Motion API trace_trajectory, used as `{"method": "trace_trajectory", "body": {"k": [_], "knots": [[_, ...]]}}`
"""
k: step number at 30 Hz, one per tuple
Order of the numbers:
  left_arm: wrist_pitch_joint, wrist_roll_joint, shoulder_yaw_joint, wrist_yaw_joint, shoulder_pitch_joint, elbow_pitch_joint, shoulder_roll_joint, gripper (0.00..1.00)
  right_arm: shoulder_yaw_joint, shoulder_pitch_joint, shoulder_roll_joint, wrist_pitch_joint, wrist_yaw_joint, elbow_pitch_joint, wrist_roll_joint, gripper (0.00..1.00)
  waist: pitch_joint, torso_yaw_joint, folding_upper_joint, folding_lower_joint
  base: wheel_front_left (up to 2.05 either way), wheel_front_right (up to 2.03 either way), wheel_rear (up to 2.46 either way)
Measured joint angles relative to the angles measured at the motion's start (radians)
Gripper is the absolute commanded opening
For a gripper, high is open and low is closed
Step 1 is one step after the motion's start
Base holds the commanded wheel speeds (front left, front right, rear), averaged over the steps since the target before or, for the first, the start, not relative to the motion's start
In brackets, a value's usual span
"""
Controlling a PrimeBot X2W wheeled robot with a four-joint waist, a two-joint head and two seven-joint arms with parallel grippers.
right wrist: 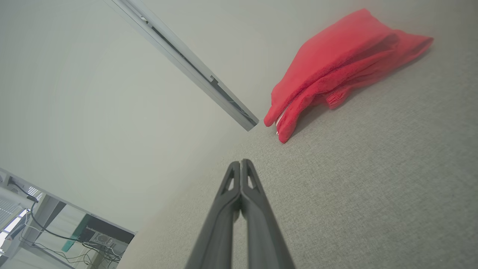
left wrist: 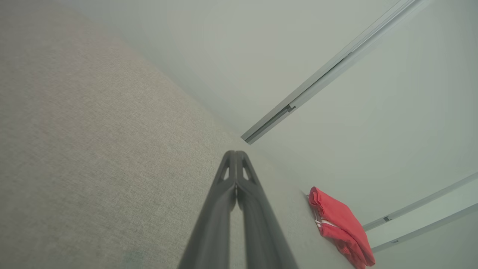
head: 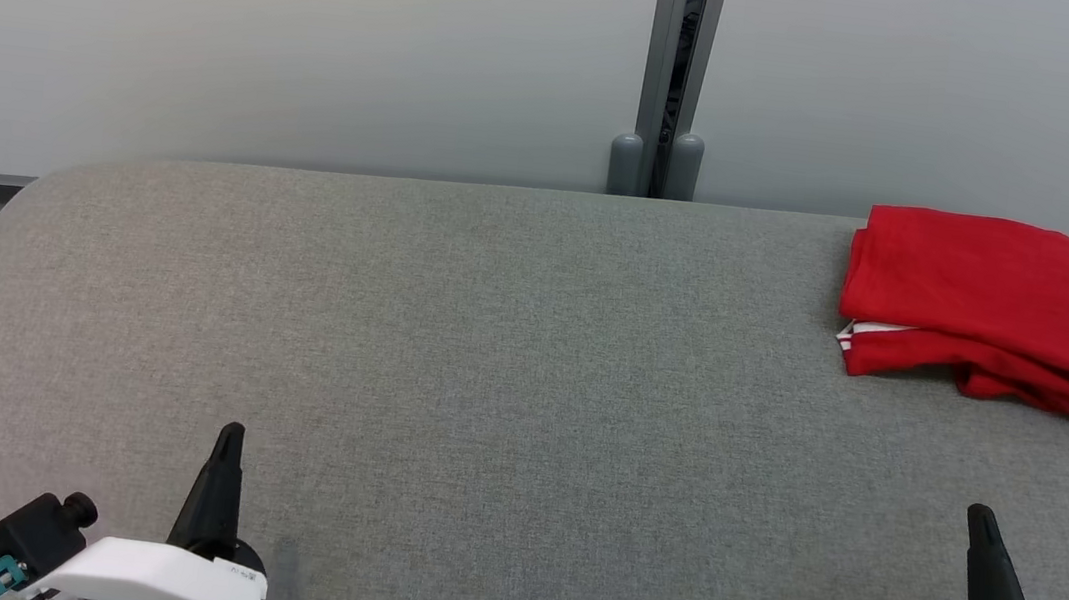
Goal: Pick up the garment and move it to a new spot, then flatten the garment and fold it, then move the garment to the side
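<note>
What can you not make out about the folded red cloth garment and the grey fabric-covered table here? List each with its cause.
- Folded red cloth garment: its type and full shape, hidden by its own folds, head view.
- Grey fabric-covered table: right end, cut off by the head view's right edge.

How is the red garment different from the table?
The garment is bright red; the table is grey. The garment is folded in lumpy layers; the table lies flat. The garment is small and sits at the far right; the table is wide. Both look like soft fabric.
</note>
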Motion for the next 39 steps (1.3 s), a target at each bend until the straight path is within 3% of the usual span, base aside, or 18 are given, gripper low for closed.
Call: {"method": "trace_trajectory", "body": {"k": [39], "knots": [[0.09, -0.418, 0.041, -0.043, -0.076, 0.03, 0.008, 0.0, -0.051, -0.046, -0.028, 0.099, 0.0, 0.024, 0.466, 0.0, 0.007, -0.011, 0.0, 0.0, 0.0, 0.0, 0.0]]}}
